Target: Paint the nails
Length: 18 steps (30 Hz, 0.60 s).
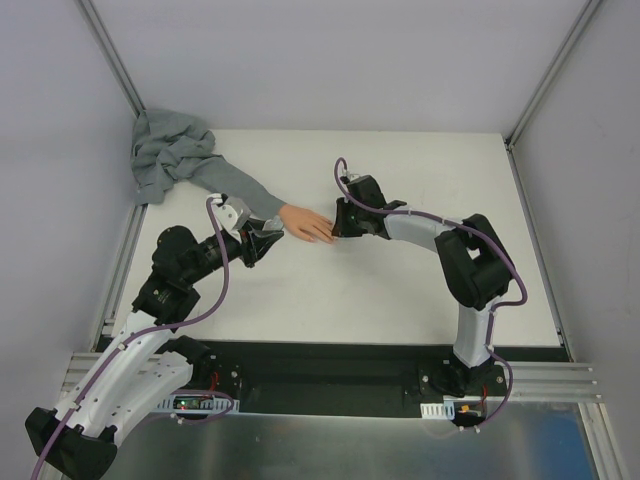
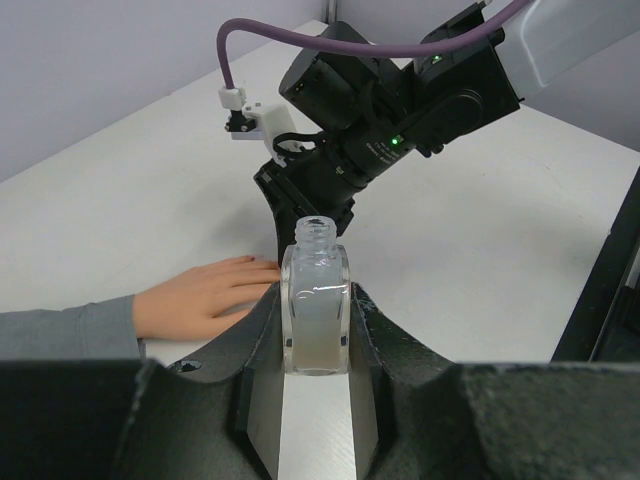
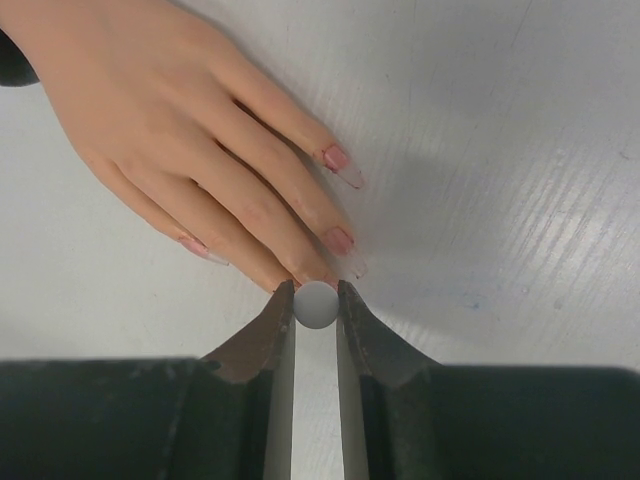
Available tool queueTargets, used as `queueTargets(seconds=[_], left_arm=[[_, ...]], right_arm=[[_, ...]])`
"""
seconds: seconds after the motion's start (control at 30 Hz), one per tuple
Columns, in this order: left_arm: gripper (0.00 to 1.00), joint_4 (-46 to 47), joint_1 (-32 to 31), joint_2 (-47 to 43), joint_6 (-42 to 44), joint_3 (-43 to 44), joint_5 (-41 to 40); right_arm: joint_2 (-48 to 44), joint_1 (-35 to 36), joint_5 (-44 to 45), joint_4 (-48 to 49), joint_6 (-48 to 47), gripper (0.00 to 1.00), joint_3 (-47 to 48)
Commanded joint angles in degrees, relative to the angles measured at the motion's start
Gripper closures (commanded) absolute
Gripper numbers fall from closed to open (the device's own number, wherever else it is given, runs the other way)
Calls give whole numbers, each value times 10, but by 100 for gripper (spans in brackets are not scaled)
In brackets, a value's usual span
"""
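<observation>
The peach-pink fake hand (image 1: 305, 224) lies flat on the white table, its grey sleeve (image 1: 235, 190) running back left. In the right wrist view its nails (image 3: 338, 240) show pink at the fingertips. My right gripper (image 3: 316, 295) is shut on a small round grey cap (image 3: 316, 306), held right over a middle fingertip; what hangs below the cap is hidden. My left gripper (image 2: 316, 300) is shut on the small clear-grey bottle (image 2: 317, 310), upright and uncapped, just near of the hand (image 2: 195, 300). From above, the left gripper (image 1: 270, 240) and right gripper (image 1: 338, 222) flank the hand.
A bunched grey cloth (image 1: 165, 150) lies at the table's back left corner, joined to the sleeve. Metal frame posts (image 1: 115, 60) rise at both back corners. The right arm's wrist (image 2: 370, 130) hangs close above and beyond the bottle.
</observation>
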Motion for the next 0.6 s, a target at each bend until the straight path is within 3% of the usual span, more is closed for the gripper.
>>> queueTargets(seconds=[0.0,0.57], left_arm=[[100,42,6,-3,-7,3,21],[100,44,6,0,-9,2,25]], right_arm=[[-26,-2,13,1,-4,99,-8],[-38,-3,12,10,-3,99,-18]])
